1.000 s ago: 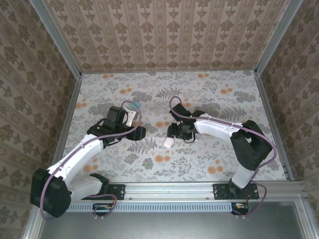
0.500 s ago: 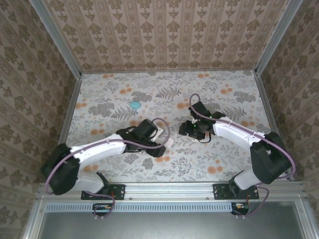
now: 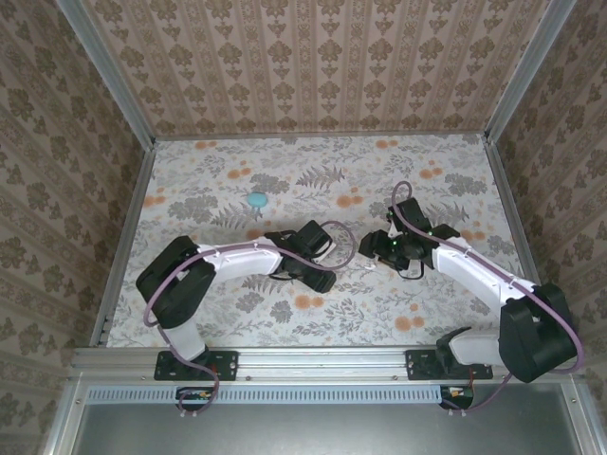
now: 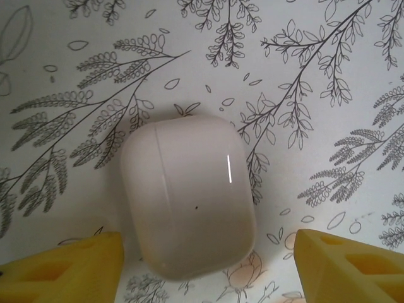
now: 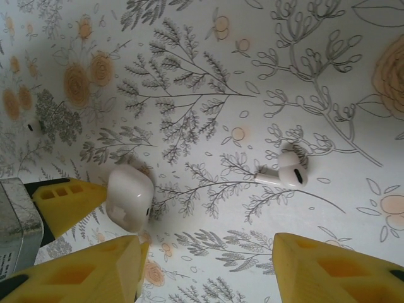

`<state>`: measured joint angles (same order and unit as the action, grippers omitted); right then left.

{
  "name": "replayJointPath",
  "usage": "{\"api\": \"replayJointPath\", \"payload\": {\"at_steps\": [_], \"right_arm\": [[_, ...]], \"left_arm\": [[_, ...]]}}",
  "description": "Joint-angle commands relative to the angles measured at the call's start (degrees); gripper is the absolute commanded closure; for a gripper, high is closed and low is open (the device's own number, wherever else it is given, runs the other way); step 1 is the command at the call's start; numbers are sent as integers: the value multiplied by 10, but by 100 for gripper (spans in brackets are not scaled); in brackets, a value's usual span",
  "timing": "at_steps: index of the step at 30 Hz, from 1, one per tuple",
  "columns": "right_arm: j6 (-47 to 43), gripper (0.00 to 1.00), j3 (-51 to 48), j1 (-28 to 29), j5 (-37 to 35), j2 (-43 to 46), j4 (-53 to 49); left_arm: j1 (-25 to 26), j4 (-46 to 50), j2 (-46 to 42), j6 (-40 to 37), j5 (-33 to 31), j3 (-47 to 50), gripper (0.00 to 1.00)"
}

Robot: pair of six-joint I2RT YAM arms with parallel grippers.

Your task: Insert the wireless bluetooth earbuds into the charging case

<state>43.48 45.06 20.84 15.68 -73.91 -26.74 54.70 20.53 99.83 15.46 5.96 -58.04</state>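
well, left gripper [image 4: 208, 238] gapes around the case [image 4: 189, 196]; right gripper [image 5: 207, 243] (jaws apart too) clear of earbud [image 5: 288, 170].

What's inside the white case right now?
Cannot tell: the case is shut, lid seam closed, so its inside is hidden. Two white earbuds lie outside it on the table.
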Motion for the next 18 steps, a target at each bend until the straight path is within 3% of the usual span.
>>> {"api": "replayJointPath", "payload": {"at_steps": [1,9,18], "right_arm": [[-7,42,-12,-9,22,13,12],[-3,42,-15,-22,51,9,33],[6,44,-16,-26,147,13,97]], "left_arm": [[7,25,23,-1,-7,-21,29],[8,31,39,-19,-16,-24,43],[5,3,-44,-95,-37,7,54]]}}
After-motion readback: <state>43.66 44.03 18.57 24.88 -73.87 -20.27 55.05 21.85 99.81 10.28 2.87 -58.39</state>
